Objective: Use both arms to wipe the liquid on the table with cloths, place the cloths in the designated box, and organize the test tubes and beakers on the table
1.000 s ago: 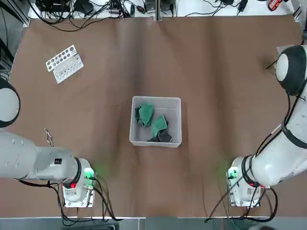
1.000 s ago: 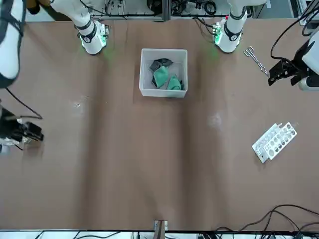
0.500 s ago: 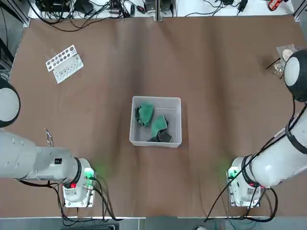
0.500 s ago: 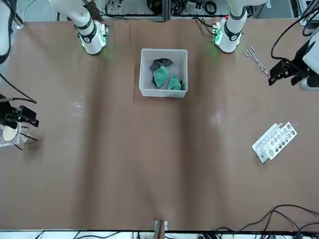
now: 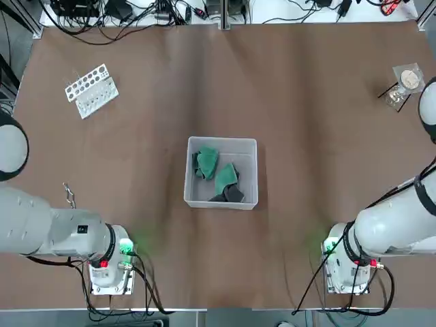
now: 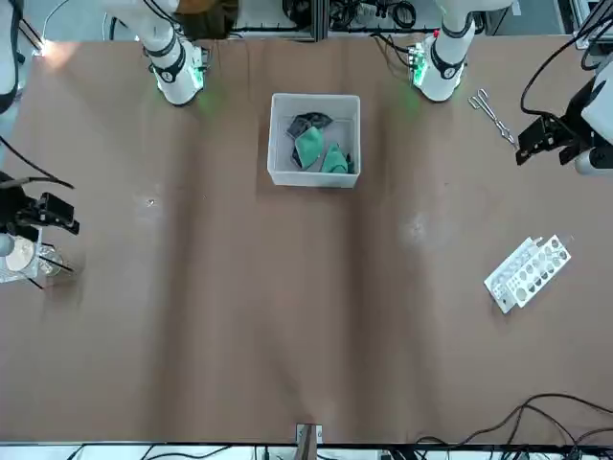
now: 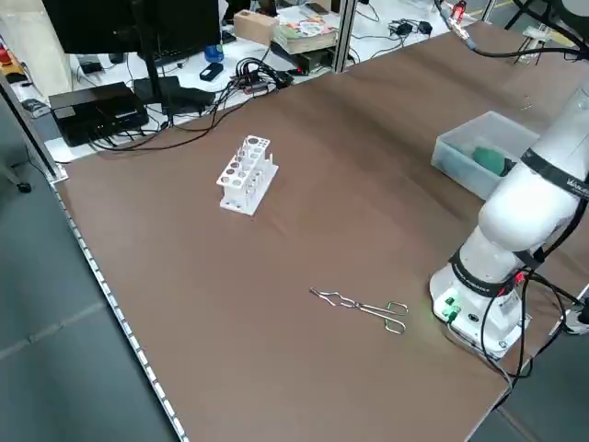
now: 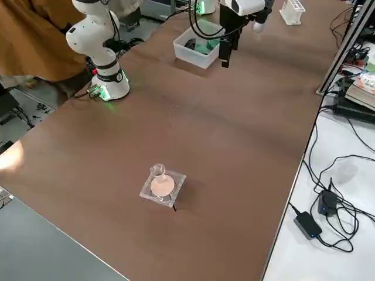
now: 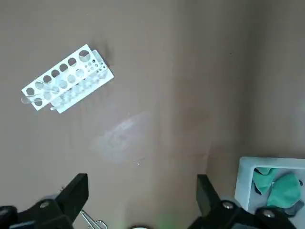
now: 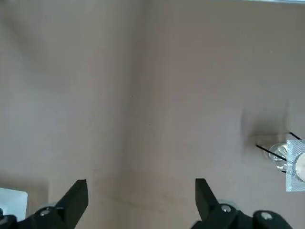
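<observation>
The light grey box (image 5: 221, 201) stands mid-table with two green, dark-patched cloths (image 5: 216, 170) inside; it also shows in the front view (image 6: 315, 174). A small clear beaker (image 8: 157, 171) sits by the round pale disc of a wire stand (image 8: 164, 187) at the table's far right. My right gripper (image 6: 53, 213) hangs open and empty just on the robot's side of that stand (image 6: 21, 259). My left gripper (image 6: 541, 137) is open, empty and raised at the left, with the white rack (image 9: 66, 78) under its camera. I cannot tell whether test tubes are in the rack.
Metal tongs (image 5: 69, 194) lie near the left arm's base. A faint pale smear (image 9: 119, 136) marks the tabletop between rack and box. Cables and equipment line the far edge. A person in a brown top (image 8: 35, 41) stands beside the right arm's base.
My right arm has drawn back from above the wire stand toward the robot's side, uncovering the stand and beaker. The left arm, box and rack have not moved.
</observation>
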`<action>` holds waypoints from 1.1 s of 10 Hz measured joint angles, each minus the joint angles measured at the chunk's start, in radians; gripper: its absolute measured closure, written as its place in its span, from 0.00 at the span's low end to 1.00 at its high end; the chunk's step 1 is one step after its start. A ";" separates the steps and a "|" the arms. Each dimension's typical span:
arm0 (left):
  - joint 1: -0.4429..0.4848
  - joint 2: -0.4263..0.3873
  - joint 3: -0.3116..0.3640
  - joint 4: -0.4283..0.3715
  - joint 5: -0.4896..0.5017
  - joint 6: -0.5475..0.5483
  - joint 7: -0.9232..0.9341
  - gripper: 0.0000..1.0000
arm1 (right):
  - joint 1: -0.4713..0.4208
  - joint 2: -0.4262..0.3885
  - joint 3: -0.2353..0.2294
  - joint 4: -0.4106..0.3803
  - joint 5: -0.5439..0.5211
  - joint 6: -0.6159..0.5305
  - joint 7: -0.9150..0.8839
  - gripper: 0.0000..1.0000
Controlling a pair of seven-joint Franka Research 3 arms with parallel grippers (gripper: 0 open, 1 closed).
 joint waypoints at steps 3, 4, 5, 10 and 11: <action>0.005 0.025 0.005 0.006 0.011 0.001 0.000 0.00 | -0.006 -0.010 0.008 -0.005 -0.013 -0.018 0.001 0.00; 0.006 0.034 0.005 0.009 0.016 0.001 0.000 0.00 | -0.012 -0.010 0.008 -0.007 -0.027 -0.018 0.001 0.00; 0.006 0.038 0.005 0.011 0.016 0.002 0.000 0.00 | -0.016 -0.011 0.008 -0.007 -0.045 -0.016 0.001 0.00; 0.016 0.054 0.010 0.015 0.018 0.002 0.000 0.00 | -0.015 -0.014 0.018 0.001 -0.142 -0.011 0.001 0.00; 0.022 0.057 0.010 0.016 0.018 0.002 0.002 0.00 | -0.013 -0.018 0.023 0.020 -0.144 -0.011 0.001 0.00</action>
